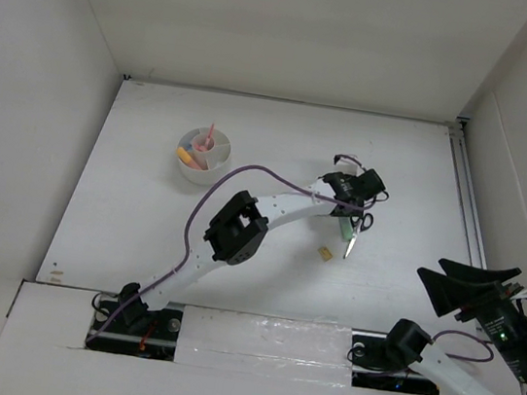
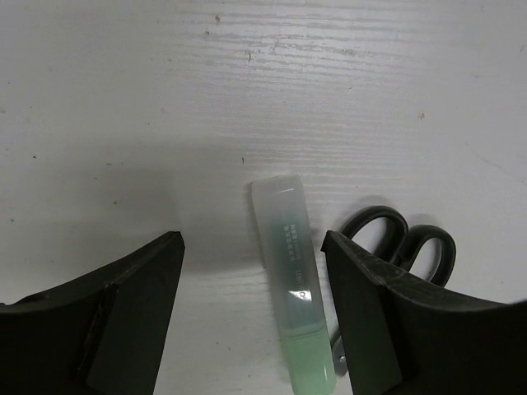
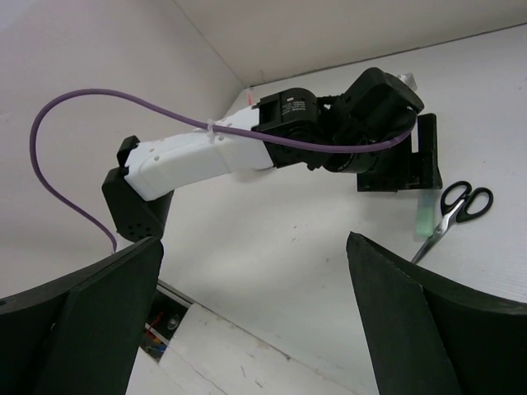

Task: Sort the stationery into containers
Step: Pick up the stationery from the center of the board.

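The cup (image 1: 189,169) held some pens (image 1: 209,137); right of it, green highlighter (image 2: 292,288), scissors (image 2: 405,243) and eraser (image 1: 325,253) lay unsorted. Left gripper (image 2: 251,247) straddled the highlighter, jaws open; right gripper's (image 3: 254,247) likewise.

highlighter (image 2: 292,288) betw left gripper (image 2: 251,247) jaws, scissors (image 2: 403,239) just right; eraser (image 1: 325,253) nearby, cup (image 1: 201,163) far left

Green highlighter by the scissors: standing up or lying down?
Lying down: the green highlighter rests flat on the table, between the open fingers of the left gripper.
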Available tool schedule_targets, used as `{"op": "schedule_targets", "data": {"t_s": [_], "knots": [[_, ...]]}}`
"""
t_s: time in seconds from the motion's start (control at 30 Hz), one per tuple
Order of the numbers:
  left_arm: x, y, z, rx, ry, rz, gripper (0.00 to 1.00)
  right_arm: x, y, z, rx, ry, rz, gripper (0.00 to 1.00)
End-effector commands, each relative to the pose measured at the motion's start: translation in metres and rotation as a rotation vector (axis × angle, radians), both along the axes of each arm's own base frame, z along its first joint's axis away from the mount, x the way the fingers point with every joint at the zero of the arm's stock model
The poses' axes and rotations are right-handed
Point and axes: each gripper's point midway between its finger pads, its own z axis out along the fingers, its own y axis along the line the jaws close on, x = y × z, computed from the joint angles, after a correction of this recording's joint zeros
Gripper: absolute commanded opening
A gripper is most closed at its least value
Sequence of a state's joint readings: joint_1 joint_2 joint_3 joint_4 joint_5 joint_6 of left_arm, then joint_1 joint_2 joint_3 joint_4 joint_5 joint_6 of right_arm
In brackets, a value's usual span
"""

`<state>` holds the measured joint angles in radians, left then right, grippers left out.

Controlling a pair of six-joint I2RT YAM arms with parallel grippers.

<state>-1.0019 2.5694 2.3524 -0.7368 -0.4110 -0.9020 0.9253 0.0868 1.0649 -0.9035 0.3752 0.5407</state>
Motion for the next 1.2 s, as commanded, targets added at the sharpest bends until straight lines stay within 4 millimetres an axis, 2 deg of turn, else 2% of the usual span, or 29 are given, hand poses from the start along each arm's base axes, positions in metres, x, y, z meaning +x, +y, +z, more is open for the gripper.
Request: {"op": "schedule_targets", "data": {"t_s": [0.0, 0.13, 0.2, 0.27, 0.3, 0.4, 0.5, 0.53, 0.57, 0.6, 0.67, 0.7, 0.83, 0.87, 0.93, 1.07, 1.13, 1.17], "knots": [[-0.007, 0.010, -0.035, 0.047, 0.086, 0.012, 0.65, -0.003, 0.001, 0.016, 0.042, -0.054, 0.023, 0.99], [-0.013, 0.008, -0.038, 0.028, 0.119, 0.014, 0.62, -0.006, 0.000, 0.017, 0.049, -0.061, 0.032, 0.99], [-0.016, 0.011, -0.045, 0.040, 0.131, 0.023, 0.52, -0.006, 0.000, 0.017, 0.049, -0.061, 0.032, 0.99], [-0.019, 0.016, -0.052, 0.059, 0.143, 0.024, 0.49, -0.006, 0.000, 0.017, 0.049, -0.061, 0.032, 0.99], [-0.019, 0.016, -0.052, 0.059, 0.143, 0.024, 0.43, -0.006, 0.000, 0.017, 0.049, -0.061, 0.032, 0.99], [-0.021, 0.028, -0.058, 0.105, 0.144, 0.035, 0.43, -0.006, 0.001, 0.017, 0.041, -0.066, 0.040, 0.99], [-0.029, 0.036, -0.062, 0.150, 0.146, 0.033, 0.26, -0.008, -0.001, 0.018, 0.048, -0.072, 0.040, 0.99], [-0.031, 0.039, -0.066, 0.163, 0.154, 0.034, 0.24, -0.008, -0.001, 0.018, 0.048, -0.072, 0.040, 0.99], [-0.032, 0.041, -0.064, 0.166, 0.155, 0.034, 0.23, -0.008, -0.001, 0.018, 0.048, -0.072, 0.040, 0.99], [-0.036, 0.050, -0.073, 0.197, 0.165, 0.037, 0.20, -0.008, -0.001, 0.018, 0.048, -0.072, 0.040, 0.99], [-0.040, 0.054, -0.071, 0.197, 0.178, 0.043, 0.20, -0.008, -0.001, 0.018, 0.048, -0.072, 0.040, 0.99], [-0.045, 0.056, -0.078, 0.202, 0.196, 0.039, 0.22, -0.008, -0.001, 0.018, 0.048, -0.072, 0.040, 0.99], [-0.045, 0.057, -0.074, 0.193, 0.191, 0.038, 0.22, -0.008, -0.001, 0.018, 0.048, -0.072, 0.040, 0.99], [-0.045, 0.057, -0.074, 0.198, 0.191, 0.031, 0.13, -0.009, 0.000, 0.018, 0.048, -0.073, 0.049, 0.99], [-0.042, 0.055, -0.077, 0.214, 0.184, 0.022, 0.00, -0.009, 0.000, 0.018, 0.048, -0.073, 0.049, 0.99], [-0.035, 0.067, -0.075, 0.306, 0.155, -0.010, 0.00, -0.009, 0.000, 0.018, 0.048, -0.073, 0.049, 0.99], [-0.031, 0.079, -0.074, 0.360, 0.147, -0.033, 0.00, -0.009, 0.000, 0.018, 0.048, -0.073, 0.049, 0.99], [-0.032, 0.091, -0.080, 0.409, 0.166, -0.069, 0.00, -0.009, 0.000, 0.018, 0.048, -0.073, 0.049, 0.99]]}}
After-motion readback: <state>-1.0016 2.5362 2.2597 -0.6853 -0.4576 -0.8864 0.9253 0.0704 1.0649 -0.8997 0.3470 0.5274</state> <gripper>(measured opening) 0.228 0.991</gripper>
